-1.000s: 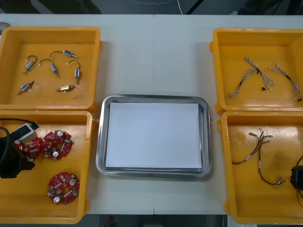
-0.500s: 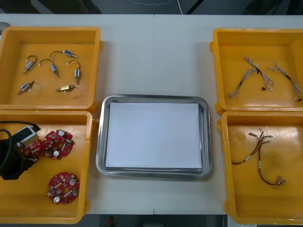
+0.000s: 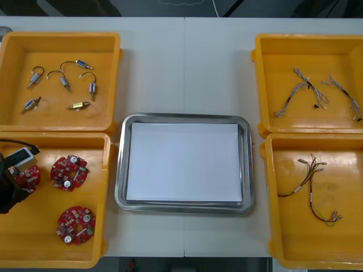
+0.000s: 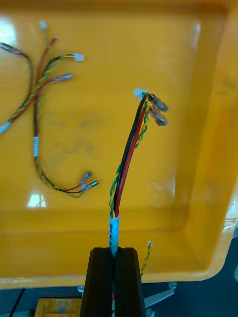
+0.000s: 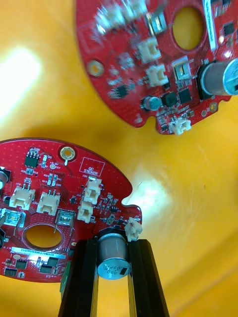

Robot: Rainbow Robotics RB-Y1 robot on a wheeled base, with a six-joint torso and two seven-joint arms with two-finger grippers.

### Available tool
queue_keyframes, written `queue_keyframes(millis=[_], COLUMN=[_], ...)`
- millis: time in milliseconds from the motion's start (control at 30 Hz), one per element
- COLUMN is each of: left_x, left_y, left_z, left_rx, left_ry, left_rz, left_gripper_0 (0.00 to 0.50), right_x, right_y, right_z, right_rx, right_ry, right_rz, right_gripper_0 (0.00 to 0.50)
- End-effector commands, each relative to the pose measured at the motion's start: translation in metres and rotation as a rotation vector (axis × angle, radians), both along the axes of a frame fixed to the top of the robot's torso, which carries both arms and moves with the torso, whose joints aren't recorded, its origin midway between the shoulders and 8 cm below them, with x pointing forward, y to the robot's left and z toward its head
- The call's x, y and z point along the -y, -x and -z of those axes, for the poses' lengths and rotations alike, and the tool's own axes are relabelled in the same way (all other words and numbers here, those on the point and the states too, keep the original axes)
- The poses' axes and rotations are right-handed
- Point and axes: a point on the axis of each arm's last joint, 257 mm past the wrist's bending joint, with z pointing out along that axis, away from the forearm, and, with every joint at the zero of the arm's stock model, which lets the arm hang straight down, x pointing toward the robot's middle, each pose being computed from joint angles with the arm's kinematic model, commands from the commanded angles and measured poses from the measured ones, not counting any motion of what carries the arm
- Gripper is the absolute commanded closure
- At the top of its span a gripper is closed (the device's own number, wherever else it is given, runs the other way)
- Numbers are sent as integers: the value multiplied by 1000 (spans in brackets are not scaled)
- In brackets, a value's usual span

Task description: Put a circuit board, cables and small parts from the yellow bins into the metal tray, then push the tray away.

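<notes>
While the tray (image 3: 121, 170) at the table's (image 3: 184, 68) centre holds nothing yet, my left gripper (image 5: 113, 250) pinches a circuit board (image 5: 49, 208) at eight o'clock and my right gripper (image 4: 115, 257) clamps a cable (image 4: 130, 153) over the four-o'clock bin (image 4: 193, 59); small parts (image 3: 62, 82) wait untouched.

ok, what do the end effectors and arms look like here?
The left end effector and right end effector each have two flat, square-tipped matte black fingers. In the front view the left arm is bulky black, with a pale block and a looping black cable on it.
</notes>
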Motion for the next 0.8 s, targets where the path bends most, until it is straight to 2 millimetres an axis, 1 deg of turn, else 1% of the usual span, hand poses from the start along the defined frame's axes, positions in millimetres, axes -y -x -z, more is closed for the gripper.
queue_keyframes(millis=[33,67,133,167,267,333,367,433,533,700,800], left_x=[-11,-8,-5,-3,11,25,35,46,74,115,137], left_y=[0,-1,-1,-1,-2,-1,1,3,10,11,12], left_z=[-40,-48,-56,-63,-79,-91,-98,-106,-118,-129,-130], left_rx=[29,35,39,47,57,59,59,62,64,71,70], left_ry=[-84,-87,-86,-90,-84,-85,-82,-81,-79,-64,-52], left_rz=[128,134,138,143,149,149,141,139,149,191,215], left_gripper_0=[500,500,500,500,500,500,500,500,500,500,500], right_x=[-12,-20,-26,-31,-42,-48,-52,-55,-66,-82,-92], right_y=[-26,-30,-33,-34,-37,-39,-40,-42,-44,-47,-48], right_z=[-50,-59,-67,-71,-78,-82,-85,-88,-90,-91,-90], right_rx=[110,130,145,149,146,142,142,141,133,132,129], right_ry=[57,61,69,74,82,92,98,107,111,114,115], right_rz=[-105,-136,-171,-194,-257,-295,-319,-339,-392,-447,-481], right_gripper_0=[500,500,500,500,500,500,500,500,500,500,500])
